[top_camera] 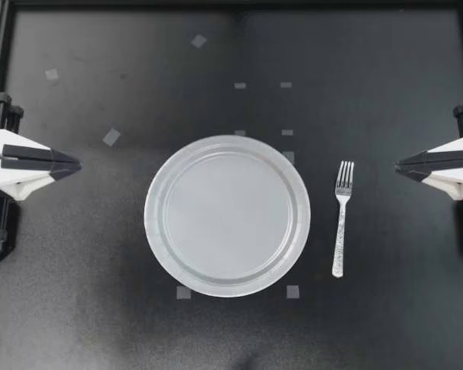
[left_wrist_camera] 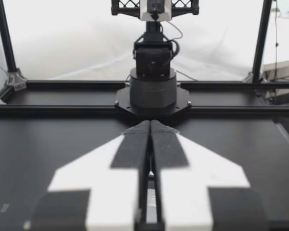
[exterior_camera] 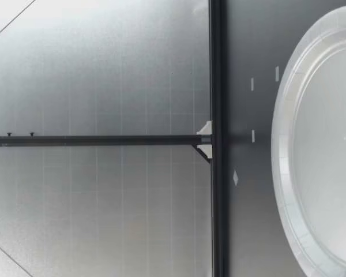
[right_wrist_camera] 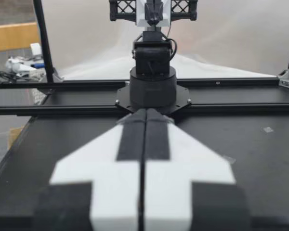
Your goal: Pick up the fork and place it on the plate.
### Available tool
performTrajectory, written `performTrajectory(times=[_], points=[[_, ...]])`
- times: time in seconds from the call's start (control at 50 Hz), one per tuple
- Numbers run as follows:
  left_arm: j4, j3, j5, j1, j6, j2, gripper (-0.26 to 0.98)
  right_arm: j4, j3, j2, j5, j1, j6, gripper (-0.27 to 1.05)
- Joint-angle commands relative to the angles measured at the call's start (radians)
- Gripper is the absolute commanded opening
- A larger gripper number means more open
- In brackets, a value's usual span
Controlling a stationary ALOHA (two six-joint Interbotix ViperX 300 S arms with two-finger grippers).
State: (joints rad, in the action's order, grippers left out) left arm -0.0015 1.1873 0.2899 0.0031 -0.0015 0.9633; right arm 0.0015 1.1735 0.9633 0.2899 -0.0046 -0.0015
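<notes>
A silver fork (top_camera: 341, 217) lies on the black table just right of the round clear plate (top_camera: 163, 245), tines pointing to the far side. The plate rests at the table's middle, and its rim (exterior_camera: 284, 173) fills the near part of the low view. My left gripper (top_camera: 76, 163) is parked at the left edge, shut and empty, its tip aimed at the plate. My right gripper (top_camera: 399, 164) sits at the right edge, shut and empty, a short way right of the fork's tines. Each wrist view looks over its own shut fingers (left_wrist_camera: 135, 149) (right_wrist_camera: 156, 139) toward the other arm's base; neither shows the fork.
Small pale tape marks (top_camera: 111, 136) dot the table around the plate. A black frame rail (top_camera: 231, 4) borders the far edge, and a frame post (exterior_camera: 217, 138) stands behind the table. The other arm's base (left_wrist_camera: 152, 89) (right_wrist_camera: 152, 89) stands across the table in each wrist view.
</notes>
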Motion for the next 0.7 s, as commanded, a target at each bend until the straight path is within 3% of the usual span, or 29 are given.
performTrajectory(times=[0.0, 0.08, 0.24, 0.4, 0.46, 0.56, 0.68], points=[[-0.002, 0.017, 0.032, 0.012, 0.003, 0.026, 0.12, 0.0, 0.003, 0.0, 0.009, -0.006, 0.0, -0.05], [-0.003, 0.032, 0.04, 0.012, -0.006, 0.06, 0.02, 0.005, 0.017, 0.021, 0.012, -0.006, 0.011, -0.08], [-0.064, 0.032, -0.005, 0.012, -0.021, 0.063, 0.02, 0.083, -0.048, 0.044, -0.06, -0.008, 0.078, -0.08], [-0.067, 0.029, -0.078, 0.012, -0.028, 0.034, 0.02, 0.063, -0.255, -0.015, -0.603, -0.021, 0.084, -0.07], [-0.069, 0.023, -0.071, 0.014, -0.028, 0.032, 0.02, 0.067, -0.301, -0.049, -0.696, -0.034, 0.1, -0.06], [-0.071, 0.012, -0.067, 0.012, -0.028, 0.032, 0.02, 0.1, -0.351, -0.109, -0.749, -0.083, 0.204, 0.06], [-0.069, 0.012, -0.067, 0.012, -0.025, 0.029, 0.05, 0.13, -0.385, -0.158, -0.864, -0.153, 0.403, 0.35]])
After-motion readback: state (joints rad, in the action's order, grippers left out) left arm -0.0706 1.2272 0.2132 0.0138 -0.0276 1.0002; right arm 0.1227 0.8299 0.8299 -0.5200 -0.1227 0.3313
